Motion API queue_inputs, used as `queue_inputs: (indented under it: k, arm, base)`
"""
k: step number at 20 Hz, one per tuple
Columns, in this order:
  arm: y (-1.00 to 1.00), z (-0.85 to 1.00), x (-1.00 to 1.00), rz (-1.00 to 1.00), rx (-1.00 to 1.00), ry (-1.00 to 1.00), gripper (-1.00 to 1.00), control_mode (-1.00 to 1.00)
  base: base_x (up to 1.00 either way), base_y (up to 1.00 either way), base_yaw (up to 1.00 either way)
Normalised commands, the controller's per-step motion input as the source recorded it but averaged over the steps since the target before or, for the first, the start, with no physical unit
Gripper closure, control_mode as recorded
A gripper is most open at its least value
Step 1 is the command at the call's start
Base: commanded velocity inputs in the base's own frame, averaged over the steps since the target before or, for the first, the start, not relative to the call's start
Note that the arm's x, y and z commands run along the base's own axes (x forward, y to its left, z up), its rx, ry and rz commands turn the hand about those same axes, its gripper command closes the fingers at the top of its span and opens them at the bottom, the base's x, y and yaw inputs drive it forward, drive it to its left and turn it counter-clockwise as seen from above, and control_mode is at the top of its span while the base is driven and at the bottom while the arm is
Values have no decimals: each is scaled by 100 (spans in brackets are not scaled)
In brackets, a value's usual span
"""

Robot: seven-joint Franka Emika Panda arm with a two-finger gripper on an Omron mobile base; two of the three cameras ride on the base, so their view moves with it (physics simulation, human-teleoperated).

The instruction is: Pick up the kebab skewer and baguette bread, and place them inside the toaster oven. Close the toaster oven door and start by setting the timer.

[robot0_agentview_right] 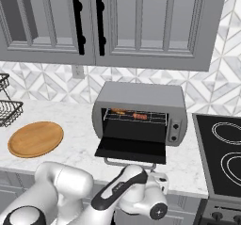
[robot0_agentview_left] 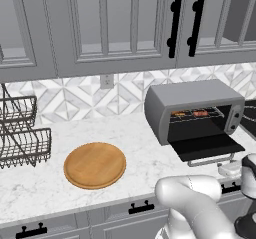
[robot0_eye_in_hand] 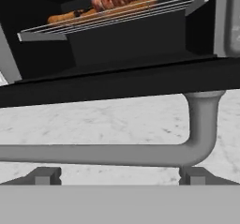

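The arm (robot0_agentview_right: 70,184) is glossy white, built of fat rounded segments that swell into ball-like housings at the joints. Toward the gripper, in the right base view, a long black band (robot0_agentview_right: 114,189) runs along the forearm link, and a round dark cap with a small pale mark (robot0_agentview_right: 159,211) closes the end of the joint behind the wrist. A white rounded cap with a black ring around it tops the link farthest from the gripper. In the left base view another dark joint piece (robot0_agentview_left: 247,225) sits below a white rounded housing. The fingertips (robot0_eye_in_hand: 44,176) are small, blocky and dark grey, with flat tops and sloped sides.
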Motion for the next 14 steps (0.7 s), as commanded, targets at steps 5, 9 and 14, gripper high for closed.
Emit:
queue_inputs:
  k: [5,9,14]
  arm:
    - [0,-29,6,-1,-5,0,-100,-100]
    - [2,-38,1,0,-9,0,-100,-100]
    - [24,-27,0,0,-7,0,-100,-100]
  base:
    - [0,0,0]
    - [0,0,0]
    - [0,0,0]
